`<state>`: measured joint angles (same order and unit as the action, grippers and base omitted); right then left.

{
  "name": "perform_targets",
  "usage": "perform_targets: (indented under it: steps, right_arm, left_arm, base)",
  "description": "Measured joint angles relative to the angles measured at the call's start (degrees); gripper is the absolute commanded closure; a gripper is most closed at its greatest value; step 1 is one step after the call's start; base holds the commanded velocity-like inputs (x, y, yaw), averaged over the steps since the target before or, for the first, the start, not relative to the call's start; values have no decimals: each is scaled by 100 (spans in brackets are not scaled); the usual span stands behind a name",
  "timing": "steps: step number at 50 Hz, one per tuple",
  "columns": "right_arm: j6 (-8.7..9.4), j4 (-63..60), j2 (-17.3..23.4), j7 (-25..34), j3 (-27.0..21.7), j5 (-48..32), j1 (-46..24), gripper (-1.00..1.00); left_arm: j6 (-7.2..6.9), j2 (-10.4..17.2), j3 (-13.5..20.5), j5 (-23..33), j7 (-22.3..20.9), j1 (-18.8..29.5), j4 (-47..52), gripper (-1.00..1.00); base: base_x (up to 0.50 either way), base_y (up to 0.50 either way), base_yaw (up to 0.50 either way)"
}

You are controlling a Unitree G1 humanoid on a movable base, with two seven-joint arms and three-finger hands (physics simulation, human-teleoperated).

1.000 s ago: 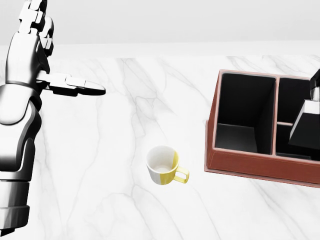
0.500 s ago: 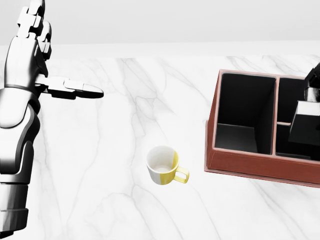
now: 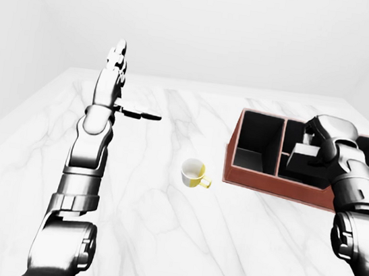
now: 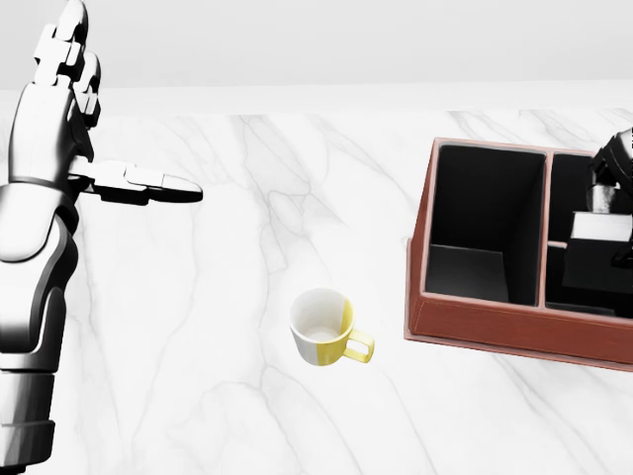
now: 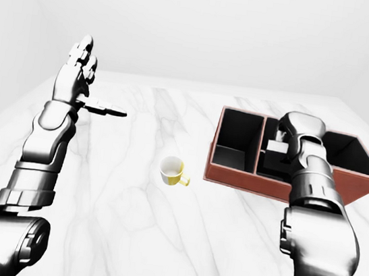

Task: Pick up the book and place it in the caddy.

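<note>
While the right hand clamps it, the dark, flat book hangs over the reddish-brown caddy's middle compartment, at three o'clock from the yellow-and-white mug. Raised left hand has fingers apart.

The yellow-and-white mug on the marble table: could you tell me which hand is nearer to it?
Neither clearly. The left hand is raised up-left of the mug; the right hand is over the brown caddy, to the mug's right.

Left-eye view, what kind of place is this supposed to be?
Probably a simulated kitchen or home counter, though little shows it: a white marble tabletop, a yellow-and-white mug and a reddish-brown divided caddy, with bare pale walls behind.
</note>
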<state>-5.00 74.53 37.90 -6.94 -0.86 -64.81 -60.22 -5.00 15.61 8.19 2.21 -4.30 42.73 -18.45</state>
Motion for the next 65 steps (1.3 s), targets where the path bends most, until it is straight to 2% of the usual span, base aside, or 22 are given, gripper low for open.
perform_targets:
  steps: [34,35,36,37,38,39,52,65]
  right_arm:
    - [0,301,-243,-872,15,-287,273,100]
    - [0,305,-247,-893,16,-296,275,66]
    - [0,306,-250,-925,18,-313,274,66]
    - [0,304,-252,-960,21,-329,269,-10]
    - [0,302,-255,-992,23,-345,264,-77]
    - [0,299,-258,-1023,25,-358,259,-100]
    - [0,270,-308,-1218,38,-466,199,-100]
    - [0,230,-348,-1137,40,-444,129,-100]
  left_arm:
    - [0,-9,23,14,-3,-219,-68,-100]
    - [0,-9,24,14,-4,-222,-72,-100]
    - [0,-8,24,14,-4,-224,-76,-100]
    - [0,-7,25,14,-5,-226,-79,-100]
    - [0,-6,26,14,-6,-227,-83,-100]
    - [0,-5,27,14,-6,-228,-86,-100]
    - [0,5,36,7,-15,-255,-139,-100]
    - [0,-8,26,6,-14,-248,-184,-100]
  base:
    - [0,0,0]
    - [0,0,0]
    - [0,0,0]
    - [0,0,0]
    - [0,0,0]
    - [0,0,0]
    - [0,0,0]
    - [0,0,0]
